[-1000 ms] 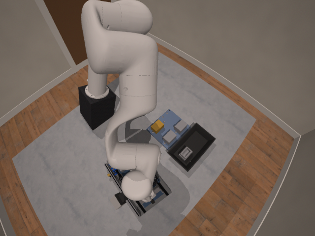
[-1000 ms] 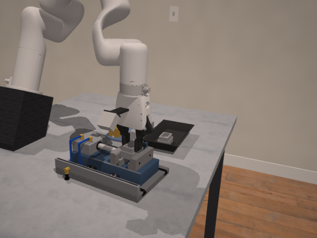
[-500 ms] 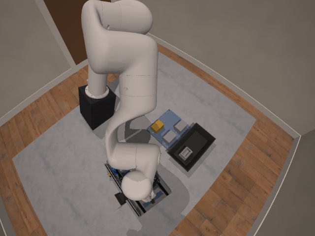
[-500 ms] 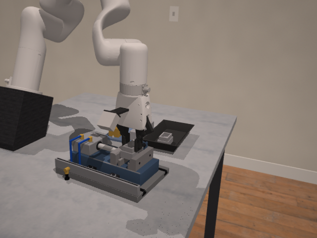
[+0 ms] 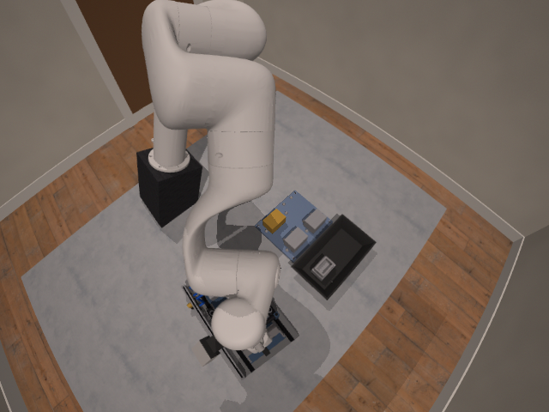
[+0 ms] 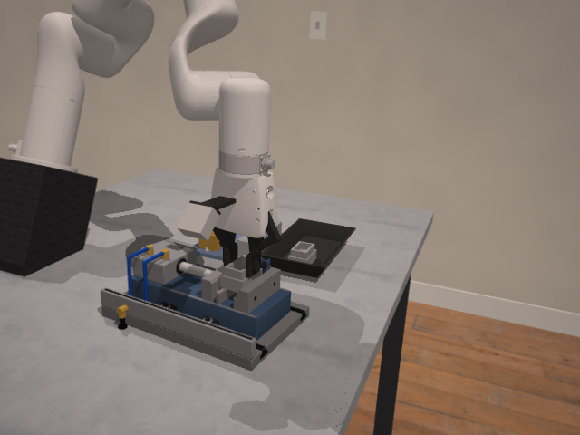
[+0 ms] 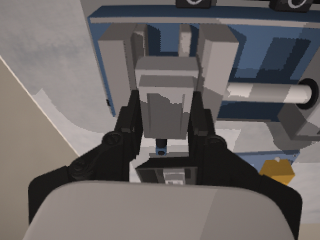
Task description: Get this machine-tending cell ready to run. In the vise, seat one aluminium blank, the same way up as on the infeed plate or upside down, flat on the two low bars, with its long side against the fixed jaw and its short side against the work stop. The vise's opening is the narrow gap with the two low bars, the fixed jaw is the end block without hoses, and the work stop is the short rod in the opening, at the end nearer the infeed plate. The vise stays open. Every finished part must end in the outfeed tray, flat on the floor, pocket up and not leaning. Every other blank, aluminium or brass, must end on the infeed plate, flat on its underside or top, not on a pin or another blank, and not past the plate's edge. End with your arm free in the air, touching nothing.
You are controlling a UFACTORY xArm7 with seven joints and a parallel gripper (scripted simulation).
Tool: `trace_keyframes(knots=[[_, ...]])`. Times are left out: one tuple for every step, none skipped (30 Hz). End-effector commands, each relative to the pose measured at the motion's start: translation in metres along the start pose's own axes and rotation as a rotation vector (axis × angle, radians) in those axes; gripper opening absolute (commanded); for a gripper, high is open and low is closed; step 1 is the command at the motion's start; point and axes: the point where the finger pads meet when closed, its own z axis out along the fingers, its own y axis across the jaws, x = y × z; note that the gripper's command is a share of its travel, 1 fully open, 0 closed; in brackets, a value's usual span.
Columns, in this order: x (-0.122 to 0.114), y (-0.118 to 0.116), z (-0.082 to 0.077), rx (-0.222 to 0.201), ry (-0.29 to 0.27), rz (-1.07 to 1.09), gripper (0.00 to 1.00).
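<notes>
The gripper (image 7: 166, 131) hangs straight down over the vise (image 6: 262, 306), which stands on the grey desk (image 6: 56, 374). Its two black fingers are closed on a grey finished part (image 7: 166, 107) with a pocket in its top, which sits in the vise opening. In the wrist view one finger presses each long side of the part, and the part fills the space between them, its far end reaching past the fingertips toward the blue vise body. In the exterior view the fingers (image 6: 253, 259) come down on both sides of the part (image 6: 234, 271), whose top stands above the two grey vise blocks. From these views it cannot be told whether the part rests on the low bars or is lifted off them.

The vise end with the blue hoses (image 6: 135, 271) lies on the far side from the gripper; a steel rod (image 6: 194, 268) runs from that end toward the opening.

Beyond the vise, away from the hoses, a blue plate (image 5: 288, 204) carries a brass blank (image 5: 273, 220) and two grey blanks (image 5: 315, 219) (image 5: 295, 238), each lying flat and apart from the others. Just beside the plate, a black tray (image 5: 354, 234) holds a second finished part (image 5: 322, 268), pocket up, flat on the tray floor.
</notes>
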Motion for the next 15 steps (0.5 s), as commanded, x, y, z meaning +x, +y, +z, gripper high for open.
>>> trace_keyframes(knots=[[0.001,-0.0017,-0.0023,0.005,0.002,0.0,0.0],[0.001,-0.0017,-0.0023,0.005,0.002,0.0,0.0],[0.001,-0.0017,-0.0023,0.005,0.002,0.0,0.0],[0.001,-0.0017,-0.0024,0.005,0.002,0.0,0.0],[0.001,-0.0017,-0.0025,0.005,0.002,0.0,0.0],[0.001,-0.0017,-0.0028,0.005,0.002,0.0,0.0],[0.001,-0.0017,-0.0031,0.005,0.002,0.0,0.0],[0.001,-0.0017,-0.0036,0.005,0.002,0.0,0.0],[0.0009,-0.0017,-0.0041,0.005,0.002,0.0,0.0],[0.0009,-0.0017,-0.0048,0.005,0.002,0.0,0.0],[0.0009,-0.0017,-0.0056,0.005,0.002,0.0,0.0],[0.0009,-0.0017,-0.0066,0.005,0.002,0.0,0.0],[0.0009,-0.0017,-0.0066,0.005,0.002,0.0,0.0],[0.0009,-0.0017,-0.0066,0.005,0.002,0.0,0.0],[0.0009,-0.0017,-0.0076,0.005,0.002,0.0,0.0]])
